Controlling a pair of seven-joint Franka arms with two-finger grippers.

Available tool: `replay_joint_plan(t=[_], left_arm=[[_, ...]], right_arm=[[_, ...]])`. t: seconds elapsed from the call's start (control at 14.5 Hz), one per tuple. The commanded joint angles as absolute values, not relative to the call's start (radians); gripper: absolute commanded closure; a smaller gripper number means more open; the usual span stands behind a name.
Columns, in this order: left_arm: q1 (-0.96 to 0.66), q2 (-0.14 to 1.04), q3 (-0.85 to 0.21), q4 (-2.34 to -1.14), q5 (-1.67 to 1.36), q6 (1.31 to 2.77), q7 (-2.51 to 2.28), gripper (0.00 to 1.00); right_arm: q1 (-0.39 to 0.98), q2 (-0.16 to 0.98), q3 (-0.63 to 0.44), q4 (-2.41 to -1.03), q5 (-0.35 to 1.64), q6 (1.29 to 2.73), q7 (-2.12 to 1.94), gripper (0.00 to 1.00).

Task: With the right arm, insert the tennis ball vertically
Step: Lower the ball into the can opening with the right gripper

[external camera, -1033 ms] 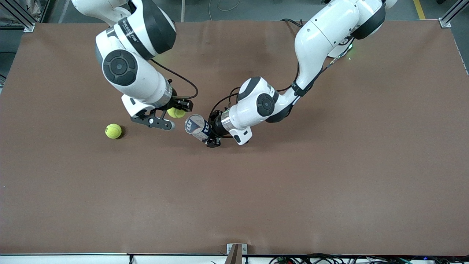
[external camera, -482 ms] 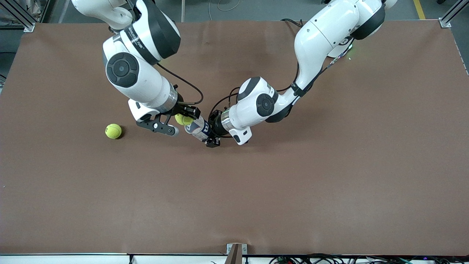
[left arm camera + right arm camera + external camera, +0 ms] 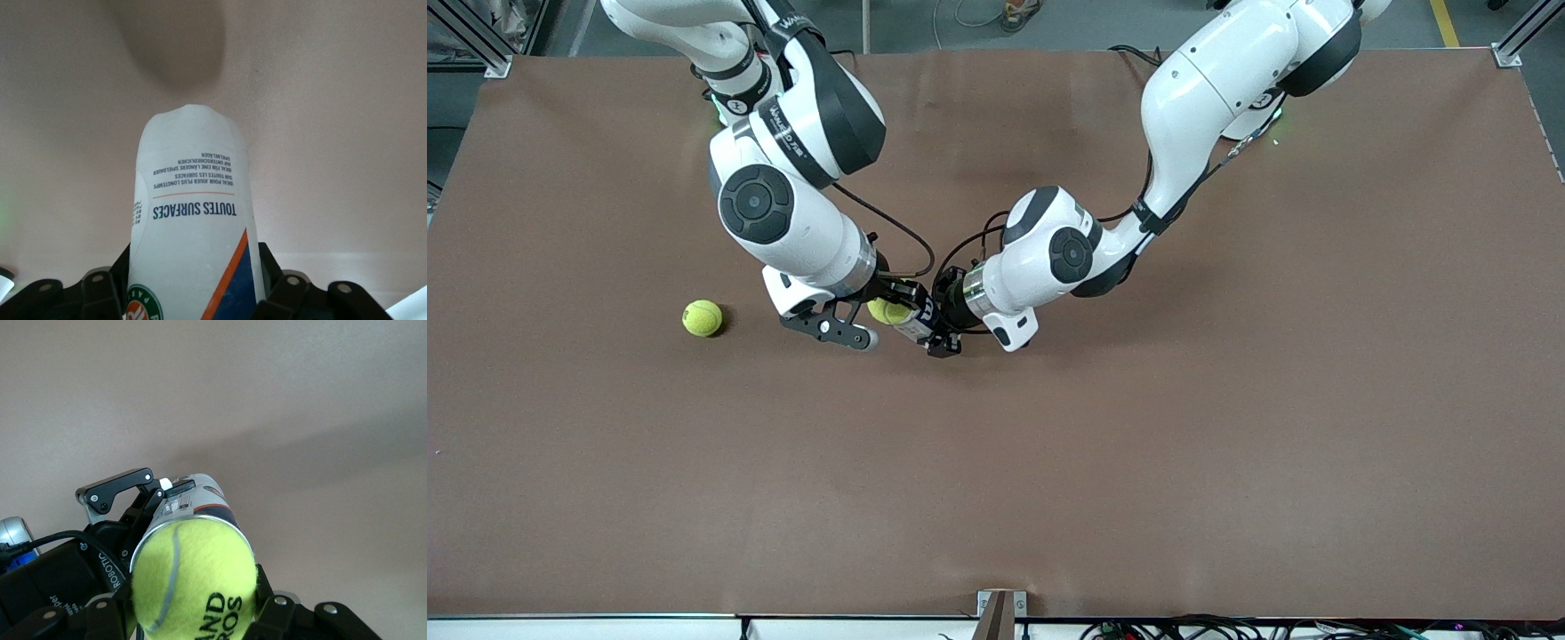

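Tennis ball (image 3: 193, 583) sits clamped in your right gripper (image 3: 891, 310), pressed at the open mouth of the can (image 3: 193, 233). Only the right wrist view shows that rim contact; front view hides the mouth under the ball. Left wrist view shows just the can's label, w/ the left gripper (image 3: 941, 338) closed tight on the can body, above mid-table. Count: 2 balls, 1 can. Second ball (image 3: 702, 317) lies on the table (image 3: 1227, 462), at 9 o'clock from the can.
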State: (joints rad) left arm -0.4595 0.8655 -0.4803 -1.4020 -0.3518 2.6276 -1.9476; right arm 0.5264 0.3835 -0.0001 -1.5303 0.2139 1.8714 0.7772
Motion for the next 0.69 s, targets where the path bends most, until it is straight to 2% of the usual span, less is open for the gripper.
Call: replay_joint_plan(t=[0.0, 0.07, 0.14, 0.41, 0.62], left_arm=[[-0.460, 0.877, -0.488, -1.381, -0.382, 2.635, -1.921, 0.28], [-0.460, 0.877, -0.489, -1.381, -0.382, 2.635, -1.921, 0.28], [-0.460, 0.877, -0.488, -1.381, -0.382, 2.635, -1.921, 0.28], [-0.465, 0.877, -0.488, -1.381, -0.380, 2.635, -1.922, 0.28], [-0.466, 0.877, -0.488, -1.381, -0.380, 2.635, -1.922, 0.29]], right_arm=[[0.537, 0.382, -0.011, -1.528, 0.232, 1.876, 0.792, 0.45], [0.537, 0.382, -0.011, -1.528, 0.232, 1.875, 0.792, 0.18], [0.537, 0.380, -0.011, -1.528, 0.230, 1.873, 0.792, 0.00], [0.522, 0.376, -0.015, -1.488, 0.227, 1.858, 0.782, 0.00], [0.454, 0.365, -0.018, -1.432, 0.221, 1.735, 0.727, 0.00]])
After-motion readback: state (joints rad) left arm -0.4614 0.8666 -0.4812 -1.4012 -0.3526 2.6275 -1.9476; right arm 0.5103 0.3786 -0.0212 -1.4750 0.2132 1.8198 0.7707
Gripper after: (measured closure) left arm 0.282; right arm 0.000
